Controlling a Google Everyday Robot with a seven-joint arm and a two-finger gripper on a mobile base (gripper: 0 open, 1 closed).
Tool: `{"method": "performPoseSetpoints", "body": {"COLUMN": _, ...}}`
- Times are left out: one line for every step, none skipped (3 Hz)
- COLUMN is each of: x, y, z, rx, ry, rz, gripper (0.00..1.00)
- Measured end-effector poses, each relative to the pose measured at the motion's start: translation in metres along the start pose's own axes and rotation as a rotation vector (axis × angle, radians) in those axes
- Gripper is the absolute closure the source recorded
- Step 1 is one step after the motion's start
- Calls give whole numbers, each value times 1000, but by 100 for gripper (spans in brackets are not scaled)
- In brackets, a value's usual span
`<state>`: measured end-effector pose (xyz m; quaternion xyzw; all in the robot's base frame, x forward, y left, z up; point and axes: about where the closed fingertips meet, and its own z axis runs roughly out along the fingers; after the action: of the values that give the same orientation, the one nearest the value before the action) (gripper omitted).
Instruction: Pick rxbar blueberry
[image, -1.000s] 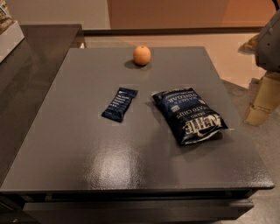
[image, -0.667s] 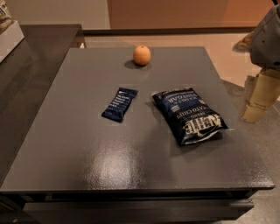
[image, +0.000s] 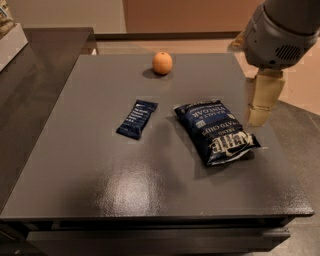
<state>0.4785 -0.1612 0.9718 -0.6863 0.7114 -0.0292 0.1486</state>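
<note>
The rxbar blueberry (image: 137, 118) is a small flat dark navy wrapper with white lettering. It lies flat on the grey table (image: 100, 170), left of centre and angled slightly. My gripper (image: 261, 105) hangs below the grey arm housing (image: 277, 30) at the upper right, over the table's right edge. It is well to the right of the bar, beyond the chip bag, and holds nothing that I can see.
A large dark blue crinkled chip bag (image: 216, 131) lies between the bar and the gripper. A round orange fruit (image: 162, 63) sits near the far edge. A dark counter (image: 30, 65) runs along the left side.
The arm and gripper have moved left and further into view, over the table's right edge. The bar, chip bag and orange have not moved.
</note>
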Motion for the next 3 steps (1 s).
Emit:
{"method": "performPoseSetpoints", "body": {"x": -34, "y": -18, "z": 26, "rx": -27, "ry": 1, "rz": -138, "gripper": 0}}
{"method": "performPoseSetpoints", "body": {"x": -64, "y": -38, "z": 50, "rx": -57, "ry": -8, "rz": -262, "gripper": 0}}
{"method": "performPoseSetpoints", "body": {"x": -92, "y": -54, "z": 75, "rx": -88, "ry": -41, "rz": -399, "gripper": 0}}
